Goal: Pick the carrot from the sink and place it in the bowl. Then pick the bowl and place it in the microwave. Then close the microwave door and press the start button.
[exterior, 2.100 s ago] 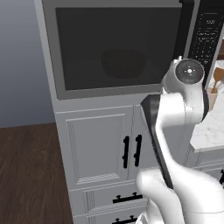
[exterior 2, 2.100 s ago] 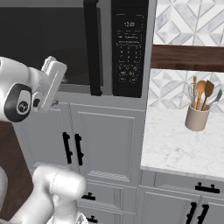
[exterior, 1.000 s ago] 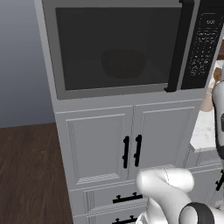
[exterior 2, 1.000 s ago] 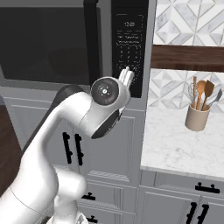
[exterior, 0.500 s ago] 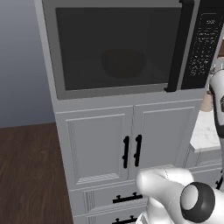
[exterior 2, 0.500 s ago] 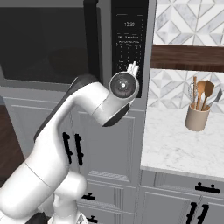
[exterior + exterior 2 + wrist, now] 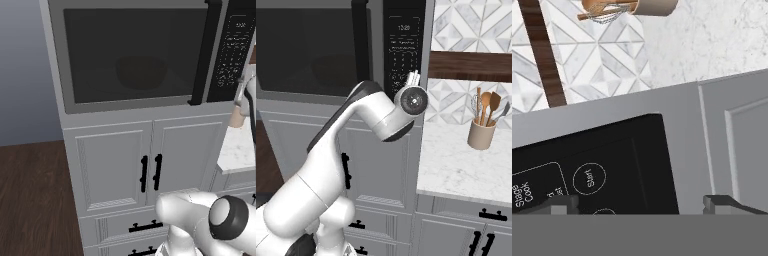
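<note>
One step left by our reading: the microwave door [image 7: 135,55] sits flush shut against the microwave [image 7: 60,117], its black handle bar [image 7: 202,52] upright beside the control panel [image 7: 404,47], and through the tinted window we can make out the bowl [image 7: 141,73] inside, dim; the carrot we can't tell through the glass. So the arm is up at the panel for the start press. We see the fingers [image 7: 641,204] spread about as wide as they go, holding nothing, tips [image 7: 724,202] at the bottom of the hand view with the panel between them. The round Start button [image 7: 589,177] lies just above and toward the left tip, not centred, so we judge a small shift is needed to bring one tip onto it, or the fingers closed first to poke with one point. In the right base view the wrist sits a little way in front of the panel's lower right part. A utensil crock [image 7: 480,132] stands on the marble surface [image 7: 466,170] nearby, well clear of the arm.
</note>
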Motion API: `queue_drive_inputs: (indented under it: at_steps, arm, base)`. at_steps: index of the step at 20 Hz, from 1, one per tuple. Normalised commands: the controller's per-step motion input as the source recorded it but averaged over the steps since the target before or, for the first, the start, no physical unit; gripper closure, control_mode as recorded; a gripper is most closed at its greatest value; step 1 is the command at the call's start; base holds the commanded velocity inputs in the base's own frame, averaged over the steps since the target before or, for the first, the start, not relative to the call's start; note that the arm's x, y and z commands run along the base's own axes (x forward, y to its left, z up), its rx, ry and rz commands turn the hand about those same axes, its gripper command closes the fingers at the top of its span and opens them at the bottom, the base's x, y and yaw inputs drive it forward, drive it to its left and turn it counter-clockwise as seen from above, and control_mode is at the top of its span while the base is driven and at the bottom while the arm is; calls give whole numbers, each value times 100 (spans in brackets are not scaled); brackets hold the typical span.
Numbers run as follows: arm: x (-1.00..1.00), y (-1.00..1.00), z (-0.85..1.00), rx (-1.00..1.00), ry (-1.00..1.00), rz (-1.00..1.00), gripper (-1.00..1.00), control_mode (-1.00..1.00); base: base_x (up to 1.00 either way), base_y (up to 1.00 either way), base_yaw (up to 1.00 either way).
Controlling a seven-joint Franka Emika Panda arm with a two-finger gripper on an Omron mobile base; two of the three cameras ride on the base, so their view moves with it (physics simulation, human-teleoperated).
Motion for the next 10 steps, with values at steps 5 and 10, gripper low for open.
queue_drive_inputs:
  at_steps: [5,10]
  arm:
    - [7,0,0,0,0,2,-100,-100]
    - [3,3,-3,0,0,2,-100,-100]
  base:
    - [0,0,0]
    - [0,0,0]
